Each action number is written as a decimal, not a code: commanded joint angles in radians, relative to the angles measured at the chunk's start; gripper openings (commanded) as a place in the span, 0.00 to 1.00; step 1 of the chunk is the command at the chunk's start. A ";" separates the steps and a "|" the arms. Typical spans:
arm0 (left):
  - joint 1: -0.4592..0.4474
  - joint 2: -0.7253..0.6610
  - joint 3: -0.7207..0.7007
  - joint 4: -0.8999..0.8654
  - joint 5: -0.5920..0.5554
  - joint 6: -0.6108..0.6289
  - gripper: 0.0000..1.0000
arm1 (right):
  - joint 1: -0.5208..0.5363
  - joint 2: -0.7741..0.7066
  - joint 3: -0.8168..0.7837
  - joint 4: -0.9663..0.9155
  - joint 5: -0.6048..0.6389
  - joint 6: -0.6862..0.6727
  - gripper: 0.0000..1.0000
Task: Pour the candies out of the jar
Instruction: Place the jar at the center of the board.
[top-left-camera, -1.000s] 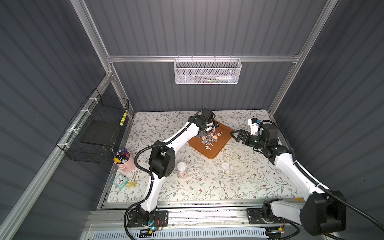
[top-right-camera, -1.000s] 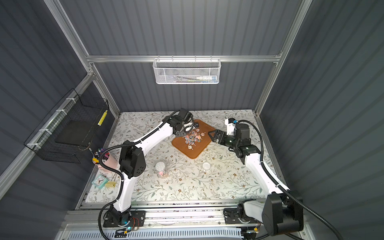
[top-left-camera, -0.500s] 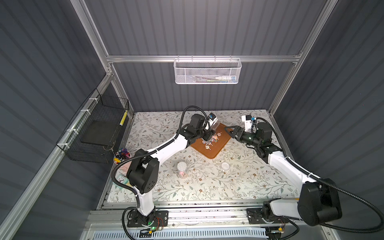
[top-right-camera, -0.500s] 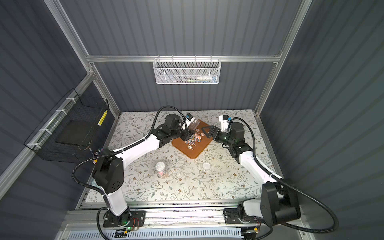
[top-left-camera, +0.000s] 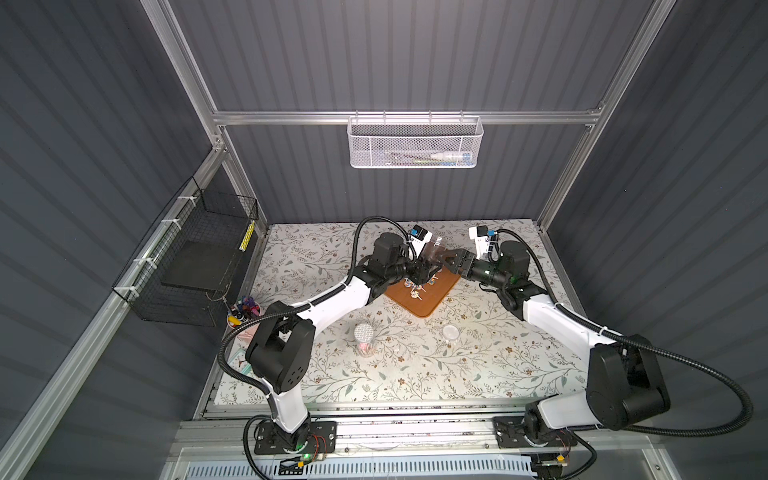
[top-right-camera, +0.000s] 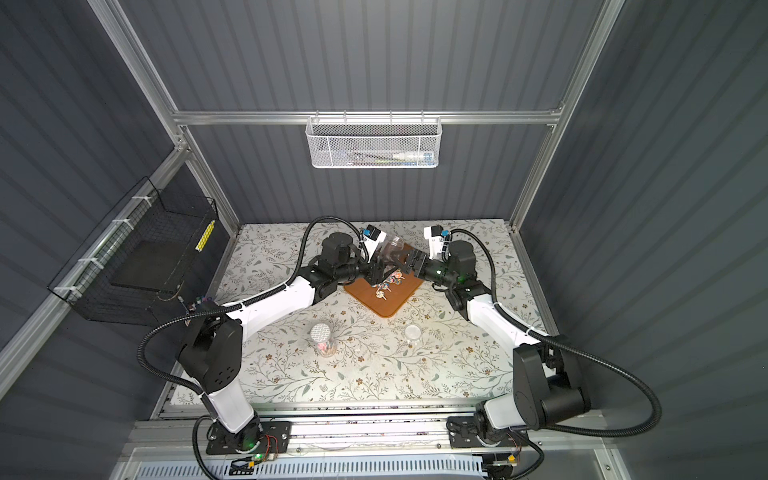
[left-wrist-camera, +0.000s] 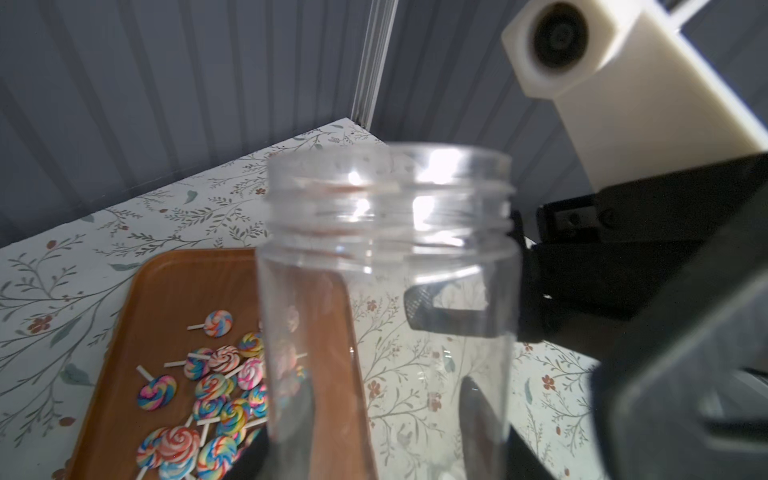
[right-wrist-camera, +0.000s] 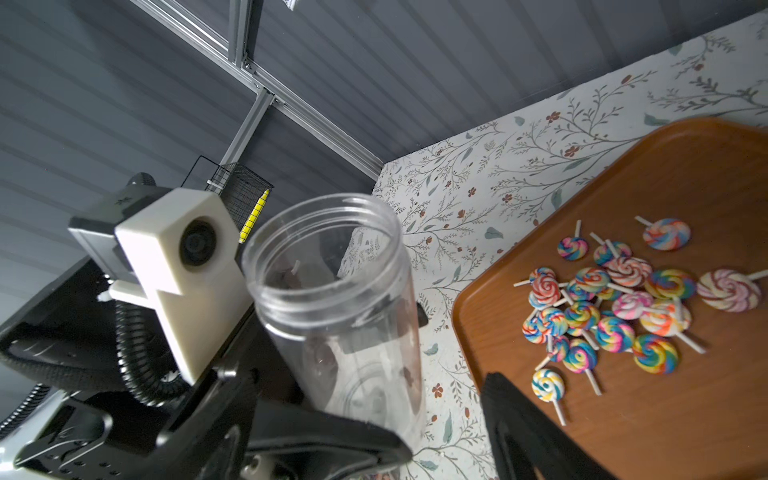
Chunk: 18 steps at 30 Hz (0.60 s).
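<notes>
Left pincer (top-left-camera: 420, 272) clamped on empty jar (top-left-camera: 434, 249), held above far end of tray (right-wrist-camera: 706, 187). Right pincer (top-left-camera: 450, 261) wide open astride it. Candies (right-wrist-camera: 615, 307) heaped on tray. Early left release could drop jar, scattering them.

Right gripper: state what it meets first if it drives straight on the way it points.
The clear plastic jar, held in the left gripper. It stands right before the right gripper's open jaws, perhaps partly between them; depth is unclear.
</notes>
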 joint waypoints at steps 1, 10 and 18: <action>-0.017 0.015 0.033 -0.027 0.075 -0.012 0.00 | 0.003 0.009 0.055 -0.004 -0.004 -0.059 0.83; -0.034 0.036 0.057 -0.078 0.082 -0.007 0.00 | 0.005 0.072 0.069 0.031 -0.033 -0.043 0.66; -0.034 0.041 0.066 -0.078 0.070 -0.012 0.31 | 0.004 0.053 0.041 0.029 -0.019 -0.042 0.46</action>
